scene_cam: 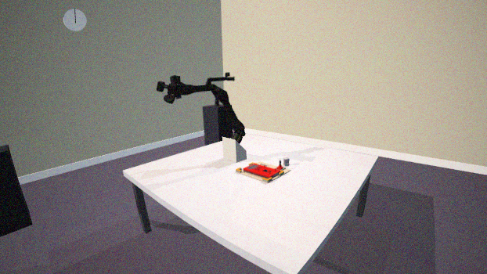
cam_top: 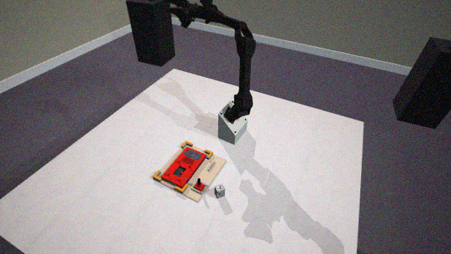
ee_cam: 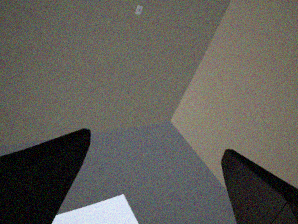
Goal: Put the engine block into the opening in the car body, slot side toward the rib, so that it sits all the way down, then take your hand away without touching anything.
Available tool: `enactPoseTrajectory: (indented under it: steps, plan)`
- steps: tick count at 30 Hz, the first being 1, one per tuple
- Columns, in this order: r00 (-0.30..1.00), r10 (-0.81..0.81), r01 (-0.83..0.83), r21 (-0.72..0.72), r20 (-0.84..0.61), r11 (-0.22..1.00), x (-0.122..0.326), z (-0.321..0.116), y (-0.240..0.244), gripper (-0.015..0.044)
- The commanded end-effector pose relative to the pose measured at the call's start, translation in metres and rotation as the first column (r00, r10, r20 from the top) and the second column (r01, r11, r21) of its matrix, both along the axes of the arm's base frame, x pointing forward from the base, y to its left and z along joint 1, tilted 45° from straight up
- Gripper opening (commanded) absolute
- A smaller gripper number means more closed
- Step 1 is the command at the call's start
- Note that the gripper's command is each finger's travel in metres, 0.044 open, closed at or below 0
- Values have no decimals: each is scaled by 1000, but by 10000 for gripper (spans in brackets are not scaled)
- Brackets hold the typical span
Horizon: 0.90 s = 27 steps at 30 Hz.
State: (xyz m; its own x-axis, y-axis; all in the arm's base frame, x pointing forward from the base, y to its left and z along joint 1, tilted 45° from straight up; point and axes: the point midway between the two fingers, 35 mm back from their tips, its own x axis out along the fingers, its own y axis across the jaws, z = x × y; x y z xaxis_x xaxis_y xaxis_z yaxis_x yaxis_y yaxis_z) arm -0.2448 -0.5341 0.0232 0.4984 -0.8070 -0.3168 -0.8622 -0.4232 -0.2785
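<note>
The engine block, a small grey block (cam_top: pixel 220 191) (scene_cam: pixel 286 161), stands on the white table beside the board. The red car body (cam_top: pixel 191 169) (scene_cam: pixel 258 171) lies flat on the board, between orange corner pieces. A dark opening (cam_top: pixel 179 171) (scene_cam: pixel 266 171) shows in the body, with no block in it. The rib and the block's slot side are too small to tell. My gripper (scene_cam: pixel 164 92) (ee_cam: pixel 157 147) is open and empty, raised high and far from block and body; its fingers stand wide apart in the wrist view.
The light wooden board (cam_top: pixel 217 164) also bears a red piece with an upright black post (cam_top: pixel 199 186) (scene_cam: pixel 279 167), close to the block, and a thin grey bar (cam_top: pixel 211 167). The arm's wedge-shaped mount (cam_top: pixel 227 132) (scene_cam: pixel 229 150) stands behind the board.
</note>
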Motion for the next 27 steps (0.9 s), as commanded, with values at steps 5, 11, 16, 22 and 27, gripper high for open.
enactPoseTrajectory:
  steps: [5,11,16,22,27]
  plan:
    - [998,50,-51,-18,-48,999,19,2,-6,440]
    - [973,167,-178,-58,-162,982,64,7,-17,440]
    - [933,253,-281,-81,-255,956,103,12,-23,440]
    - [865,344,-404,-99,-365,910,148,18,-26,440]
    - [792,406,-498,-96,-456,862,184,21,-26,440]
